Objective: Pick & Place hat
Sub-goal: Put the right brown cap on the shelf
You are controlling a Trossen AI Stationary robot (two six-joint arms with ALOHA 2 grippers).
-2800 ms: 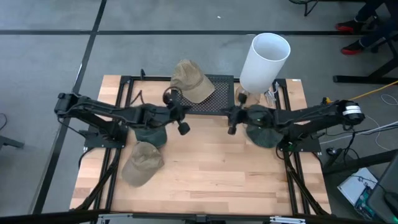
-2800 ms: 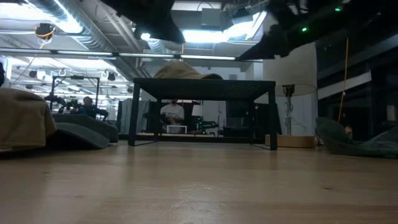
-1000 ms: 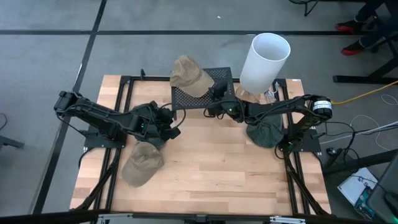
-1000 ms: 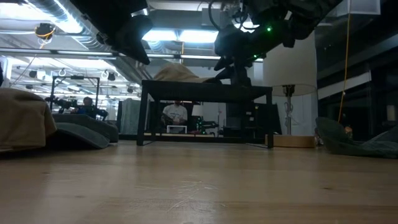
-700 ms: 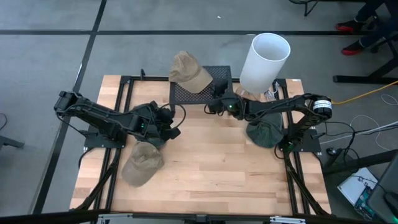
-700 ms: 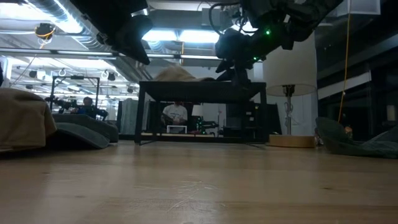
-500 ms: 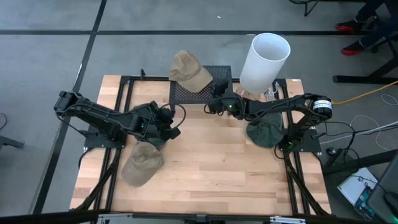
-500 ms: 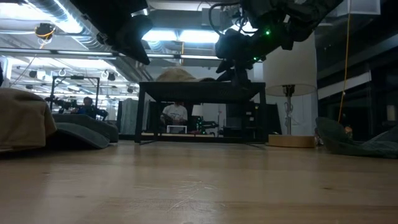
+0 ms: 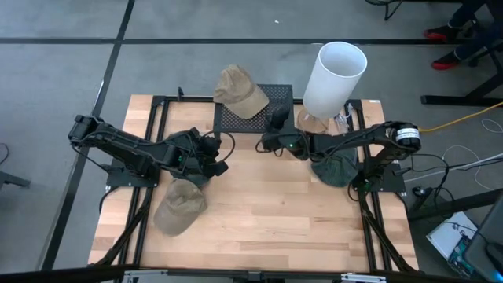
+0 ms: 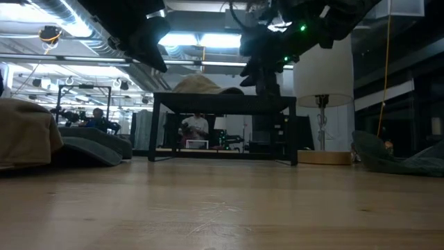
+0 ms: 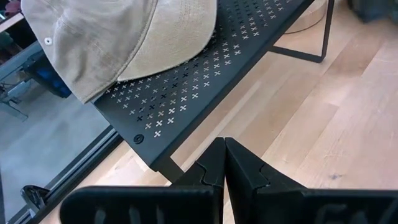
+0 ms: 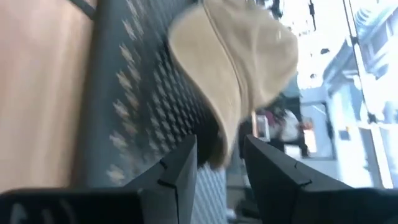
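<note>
A tan hat (image 9: 238, 89) lies on the far left part of a black perforated stand (image 9: 277, 96) at the table's far middle, its crown hanging over the stand's far edge. My right gripper (image 9: 277, 118) is open over the stand's near right part, fingers pointing at the hat's brim (image 12: 225, 134); nothing is between them. My left gripper (image 9: 222, 167) hangs shut and empty just near-left of the stand. A second tan hat (image 9: 181, 206) lies on the table's near left. My right gripper hangs low over the stand's right end (image 10: 267, 89). I cannot tell whether its fingertips touch the stand's top.
A tall white cylinder (image 9: 335, 77) stands at the far right beside the stand. Dark green hats (image 9: 334, 168) lie under the left arm (image 9: 191, 173) and under the right arm. Bare wood spreads across the table's near middle (image 9: 267, 220).
The stand with the tan hat has slid a little toward the table's far edge. My right gripper has rolled somewhat above the stand's right end and has opened. The left arm has moved a little.
</note>
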